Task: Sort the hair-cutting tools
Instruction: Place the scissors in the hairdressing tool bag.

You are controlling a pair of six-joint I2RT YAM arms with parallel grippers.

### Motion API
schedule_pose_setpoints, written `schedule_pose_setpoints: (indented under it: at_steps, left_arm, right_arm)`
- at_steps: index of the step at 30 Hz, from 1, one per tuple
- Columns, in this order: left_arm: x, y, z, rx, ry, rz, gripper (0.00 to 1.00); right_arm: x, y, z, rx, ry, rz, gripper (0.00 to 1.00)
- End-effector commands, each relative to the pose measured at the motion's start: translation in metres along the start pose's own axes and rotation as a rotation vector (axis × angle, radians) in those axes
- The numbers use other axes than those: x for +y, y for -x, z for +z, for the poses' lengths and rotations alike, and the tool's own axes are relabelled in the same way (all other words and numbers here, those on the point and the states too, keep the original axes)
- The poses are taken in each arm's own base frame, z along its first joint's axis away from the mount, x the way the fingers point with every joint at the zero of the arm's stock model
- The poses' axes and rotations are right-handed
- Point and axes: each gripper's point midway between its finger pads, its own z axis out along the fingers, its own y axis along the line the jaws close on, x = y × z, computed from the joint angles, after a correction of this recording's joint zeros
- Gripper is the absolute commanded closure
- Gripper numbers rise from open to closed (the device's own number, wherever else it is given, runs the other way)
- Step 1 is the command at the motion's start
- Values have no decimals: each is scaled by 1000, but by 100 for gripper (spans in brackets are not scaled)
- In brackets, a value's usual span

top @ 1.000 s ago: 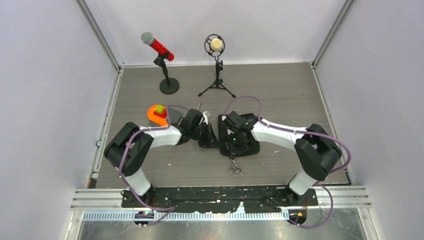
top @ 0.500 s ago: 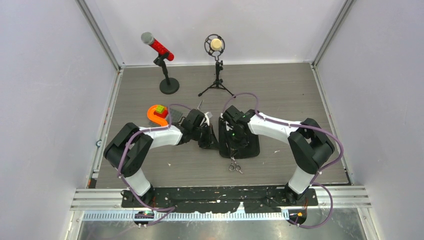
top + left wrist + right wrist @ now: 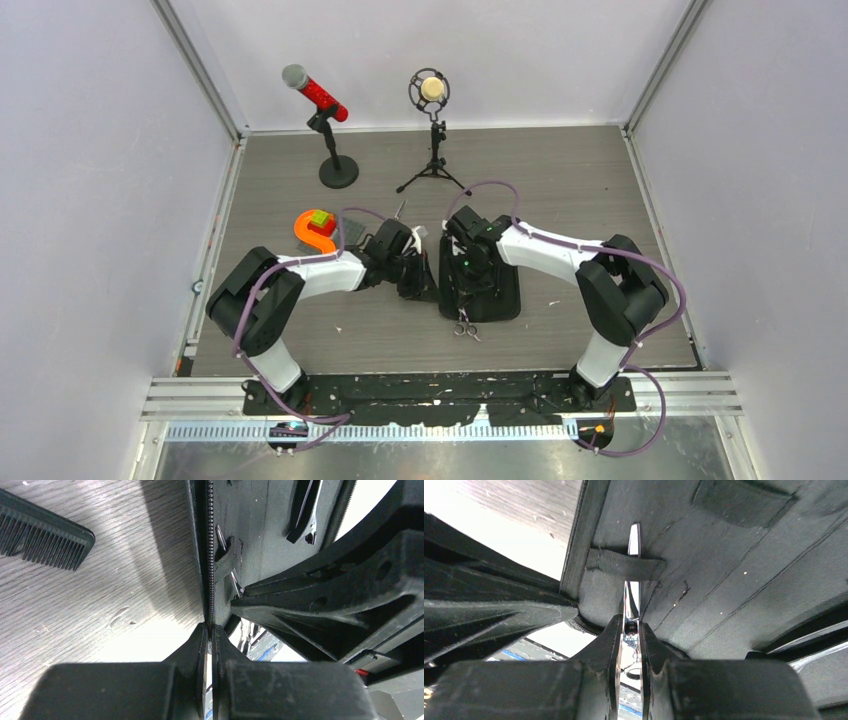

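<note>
A black zip case (image 3: 500, 292) lies open mid-table. My left gripper (image 3: 424, 284) (image 3: 210, 628) is shut on the zip edge (image 3: 210, 570) of its raised left flap. Over the case, my right gripper (image 3: 465, 294) (image 3: 630, 628) is shut on the blade of silver scissors (image 3: 634, 542), which passes under an elastic strap (image 3: 624, 566) inside the case. The scissors' ring handles (image 3: 465, 328) stick out past the case's near edge. A black comb (image 3: 45, 530) lies on the table left of the flap. A black hair clip (image 3: 300, 507) sits inside the case.
An orange holder with a green block (image 3: 315, 229) sits behind my left arm. A small silver tool (image 3: 400, 209) lies just behind the grippers. A red microphone (image 3: 318, 95) and a round microphone on a tripod (image 3: 432, 92) stand at the back.
My right gripper has drawn back toward the far side, and the scissors have slid with it deeper into the case. The left gripper has held still on the flap.
</note>
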Motion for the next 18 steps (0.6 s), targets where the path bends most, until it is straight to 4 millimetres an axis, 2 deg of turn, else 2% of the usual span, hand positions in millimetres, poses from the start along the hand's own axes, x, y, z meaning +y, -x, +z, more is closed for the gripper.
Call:
schedule_pose_setpoints:
  at_steps: [1, 11, 18]
  left_arm:
    - [-25, 7, -10, -15, -56, 62, 100]
    - [-31, 1, -8, 16, -72, 86, 100]
    - [-30, -1, -8, 26, -73, 86, 100]
  right_arm:
    - [9, 38, -11, -125, 24, 55, 95]
    - [14, 59, -9, -188, 71, 125, 95]
    - [-1, 63, -8, -229, 73, 234, 95]
